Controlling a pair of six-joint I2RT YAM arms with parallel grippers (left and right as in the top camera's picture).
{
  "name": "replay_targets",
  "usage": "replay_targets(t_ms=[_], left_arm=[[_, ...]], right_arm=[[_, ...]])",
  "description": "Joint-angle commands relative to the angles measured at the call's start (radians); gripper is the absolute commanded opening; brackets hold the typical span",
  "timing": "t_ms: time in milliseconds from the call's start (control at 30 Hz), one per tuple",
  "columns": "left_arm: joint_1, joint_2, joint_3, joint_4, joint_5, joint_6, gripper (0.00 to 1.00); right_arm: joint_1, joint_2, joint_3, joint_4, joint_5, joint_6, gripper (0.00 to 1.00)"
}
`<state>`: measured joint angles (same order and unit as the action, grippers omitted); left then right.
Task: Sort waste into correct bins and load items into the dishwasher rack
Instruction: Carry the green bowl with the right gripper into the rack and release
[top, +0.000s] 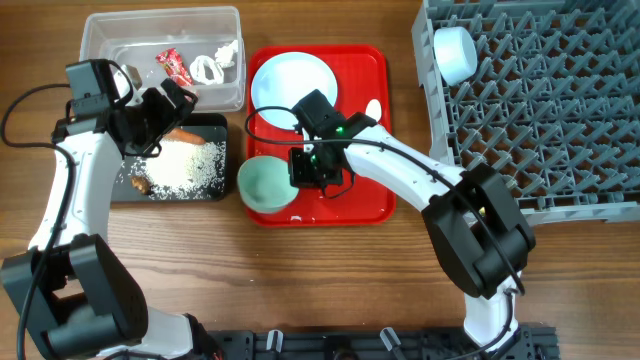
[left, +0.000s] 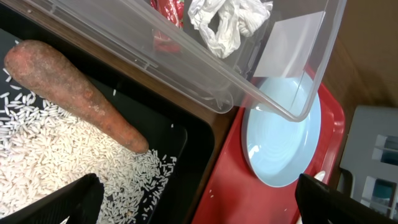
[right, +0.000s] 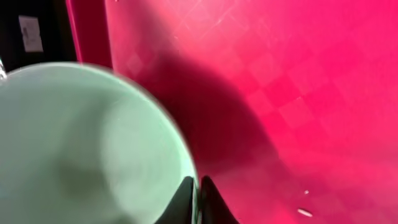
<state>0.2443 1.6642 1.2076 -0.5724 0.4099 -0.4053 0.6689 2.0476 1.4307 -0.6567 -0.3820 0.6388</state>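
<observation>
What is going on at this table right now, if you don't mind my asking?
The right gripper is pinched shut on the rim of the mint-green bowl, which sits on the red tray near the light blue plate and white spoon. The left gripper hangs open over the black tub, which holds the carrot and rice. The clear tub holds the red wrapper and white scrap, and a light blue bowl is already in the dishwasher rack.

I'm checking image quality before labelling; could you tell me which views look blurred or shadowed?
Right wrist: the mint-green bowl is blurred, and a dark shadow crosses the red tray. Left wrist: carrot and rice are sharp. Overhead: evenly lit, crisp.
</observation>
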Motion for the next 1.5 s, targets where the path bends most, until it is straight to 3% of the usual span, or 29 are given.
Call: replay_targets(t_ms=[0, 133, 233, 400, 567, 667, 833, 1067, 1267, 1467], left_arm=[[0.003, -0.016, -0.003, 0.003, 0.005, 0.005, 1.0], [0.003, -0.016, -0.003, 0.003, 0.005, 0.005, 1.0], [0.003, -0.016, -0.003, 0.003, 0.005, 0.005, 1.0], [0.003, -0.016, -0.003, 0.003, 0.005, 0.005, 1.0], [0.003, -0.016, -0.003, 0.003, 0.005, 0.005, 1.0], [0.003, -0.016, -0.003, 0.003, 0.005, 0.005, 1.0], [0.003, -0.016, -0.003, 0.003, 0.005, 0.005, 1.0], [0.003, -0.016, -0.003, 0.003, 0.005, 0.005, 1.0], [0.003, -0.016, -0.003, 0.003, 0.005, 0.005, 1.0], [0.003, -0.016, -0.003, 0.003, 0.005, 0.005, 1.0]], right_arm=[[0.001, 0.003, 0.005, 0.0, 0.035, 0.044, 0.04], [-0.014, -0.071, 0.057, -0.116, 0.19, 0.006, 0.04], [-0.057, -0.214, 0.093, -0.227, 0.433, -0.037, 0.04], [-0.097, -0.451, 0.094, -0.418, 1.15, -0.057, 0.04], [-0.135, -0.475, 0.082, -0.481, 1.612, -0.014, 0.05], [-0.188, -0.439, 0.046, -0.462, 1.757, -0.161, 0.04], [-0.3, -0.322, 0.041, -0.33, 1.785, -0.55, 0.04], [-0.325, -0.202, 0.041, -0.116, 1.769, -0.886, 0.04], [-0.37, -0.121, 0.041, -0.006, 1.741, -1.107, 0.04], [-0.376, -0.107, 0.041, -0.006, 1.64, -1.117, 0.04]])
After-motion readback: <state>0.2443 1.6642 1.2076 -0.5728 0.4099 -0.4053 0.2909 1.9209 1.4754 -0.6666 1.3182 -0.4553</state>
